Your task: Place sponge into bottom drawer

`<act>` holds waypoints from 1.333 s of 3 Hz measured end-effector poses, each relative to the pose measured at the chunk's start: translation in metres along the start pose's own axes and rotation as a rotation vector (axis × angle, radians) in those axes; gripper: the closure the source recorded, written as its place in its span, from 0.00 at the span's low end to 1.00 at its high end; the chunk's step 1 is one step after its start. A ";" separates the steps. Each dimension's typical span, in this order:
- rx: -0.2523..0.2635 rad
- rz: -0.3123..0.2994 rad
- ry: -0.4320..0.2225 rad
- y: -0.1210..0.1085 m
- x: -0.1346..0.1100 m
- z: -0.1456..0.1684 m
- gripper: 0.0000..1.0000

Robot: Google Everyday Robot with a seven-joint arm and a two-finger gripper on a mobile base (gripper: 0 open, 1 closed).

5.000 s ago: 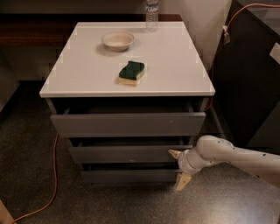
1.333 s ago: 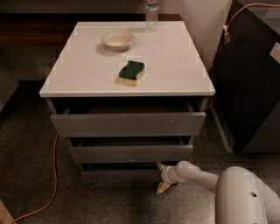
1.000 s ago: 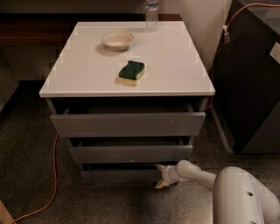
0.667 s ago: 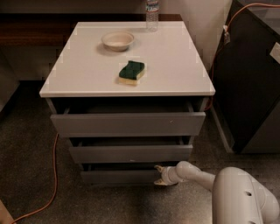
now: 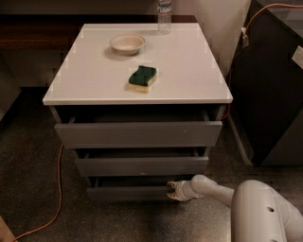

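Leftward is where the white robot arm (image 5: 222,191) has travelled: five seconds ago its gripper (image 5: 174,190) hung off the right corner of the cabinet, and now it sits low at the front of the bottom drawer (image 5: 128,193), the lowest grey flat-fronted one, touching its upper edge towards the right end. Over the last second we see it hardly move. It is clamped on that edge. The drawer shows only a narrow dark gap above its front, wider than before, so we judge the opening step is barely begun. The small rectangular sponge (image 5: 142,78), dark green scouring pad over pale yellow foam, has not moved; it lies on the white cabinet top (image 5: 85,80) near the middle, well apart from the gripper. Beyond it to the left stands a round cream bowl (image 5: 127,43), and a clear plastic water bottle (image 5: 164,9) is at the far edge. An orange cable (image 5: 57,189) trails across the dark speckled floor (image 5: 33,160) on the left, and a tall dark unit (image 5: 274,94) stands to the right of the cabinet.
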State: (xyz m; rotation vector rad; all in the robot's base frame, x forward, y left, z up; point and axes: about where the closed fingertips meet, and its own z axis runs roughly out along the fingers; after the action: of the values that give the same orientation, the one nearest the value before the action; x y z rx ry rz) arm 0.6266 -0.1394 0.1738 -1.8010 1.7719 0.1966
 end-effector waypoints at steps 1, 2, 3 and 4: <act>0.000 0.000 0.000 -0.001 -0.001 -0.002 1.00; -0.014 0.013 -0.006 0.022 -0.003 -0.005 1.00; -0.014 0.013 -0.006 0.021 -0.005 -0.009 1.00; -0.022 0.040 -0.009 0.050 -0.008 -0.014 1.00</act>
State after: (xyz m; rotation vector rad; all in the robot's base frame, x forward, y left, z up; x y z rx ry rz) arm 0.5741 -0.1365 0.1736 -1.7786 1.8071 0.2406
